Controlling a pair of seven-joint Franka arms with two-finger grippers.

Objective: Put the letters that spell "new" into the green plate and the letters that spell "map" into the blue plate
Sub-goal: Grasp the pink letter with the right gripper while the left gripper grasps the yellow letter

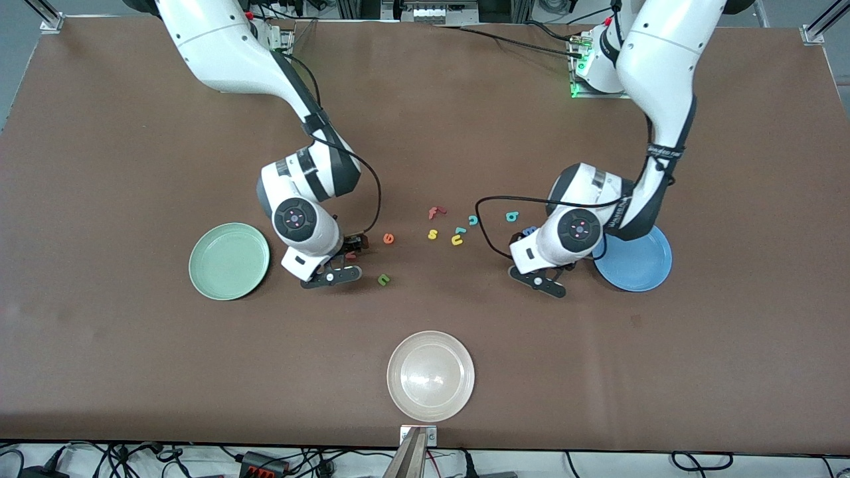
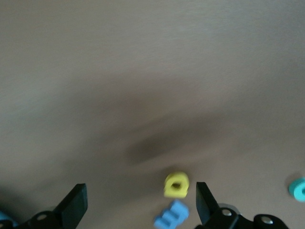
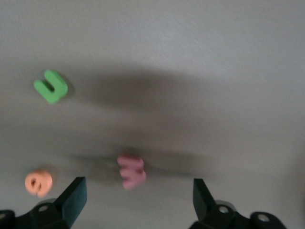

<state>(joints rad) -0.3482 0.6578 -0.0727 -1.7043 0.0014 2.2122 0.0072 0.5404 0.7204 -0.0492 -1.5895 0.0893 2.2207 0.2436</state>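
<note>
You are looking at the green plate (image 1: pixel 229 261) sitting toward the right arm's end of the bench (image 1: pixel 99 345), with nothing lying in it. Just beside it, your right pincer (image 1: pixel 335 269) is hanging low over the bench with its jaws standing wide apart and gripping nothing. In the right wrist view the pinkish-red "w" (image 3: pixel 131 171) is lying between the two fingers (image 3: pixel 72 196), a little ahead of their tips and touching neither. The orange "e" (image 1: pixel 389 238) is sitting just outside that pincer, farther from the front camera, and the dark green "n" (image 1: pixel 383 280) is lying near it on the bench, nearer to the front camera.

Moving along the middle, you are seeing a red "f" (image 1: pixel 435 212), a yellow "s" (image 1: pixel 433 234), a yellow "u" (image 1: pixel 457 238) and a teal "c" (image 1: pixel 473 220) clustered together, and the teal "p" (image 1: pixel 511 216) lying a little apart from them. A whitish-beige plate (image 1: pixel 431 376) is resting nearest the front camera.

Your left pincer (image 1: pixel 541 265) is also hanging low and spread wide, holding nothing. In the left wrist view the yellow "a" (image 2: pixel 177 184) and the blue "m" (image 2: pixel 171 215) are lying one behind the other between its fingers (image 2: pixel 74 206), closer to one finger than the other. The blue plate (image 1: pixel 641 262) is sitting just beside that pincer, partly covered by the arm.
</note>
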